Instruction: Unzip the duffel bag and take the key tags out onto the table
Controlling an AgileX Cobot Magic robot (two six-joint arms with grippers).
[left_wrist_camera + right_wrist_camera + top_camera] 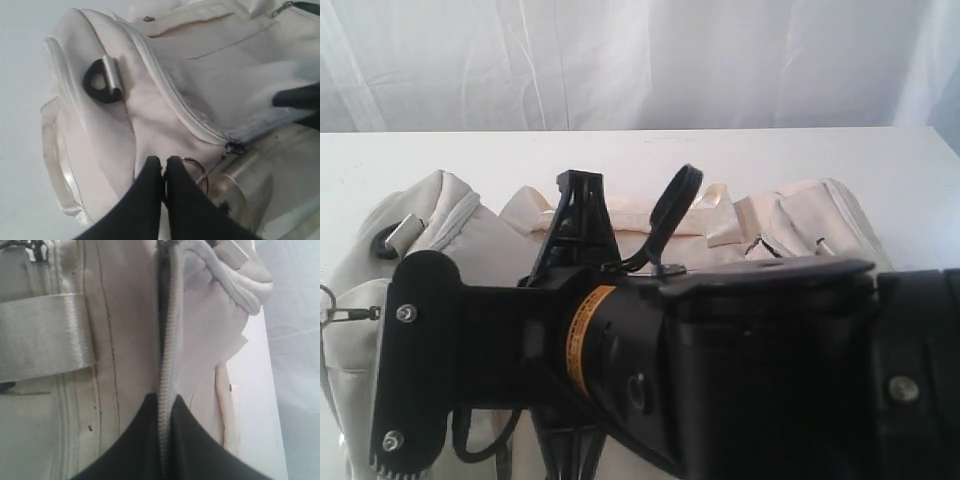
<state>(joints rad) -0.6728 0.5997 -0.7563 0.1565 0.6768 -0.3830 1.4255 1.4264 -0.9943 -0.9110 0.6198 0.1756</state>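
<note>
As we start unzipping the duffel bag [200,75]:
right claw [163,399] clamps its seam [163,340]; left claw [162,162], together, must drag the slider [234,147].

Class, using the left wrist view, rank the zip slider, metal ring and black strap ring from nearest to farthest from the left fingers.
1. Metal ring, right beside the left fingers.
2. Zip slider, a little further along the zip.
3. Black strap ring, up on the bag end, farthest.

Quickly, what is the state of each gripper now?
Left gripper: closed; a grip on anything cannot be told.
Right gripper: closed on the zip.
</note>
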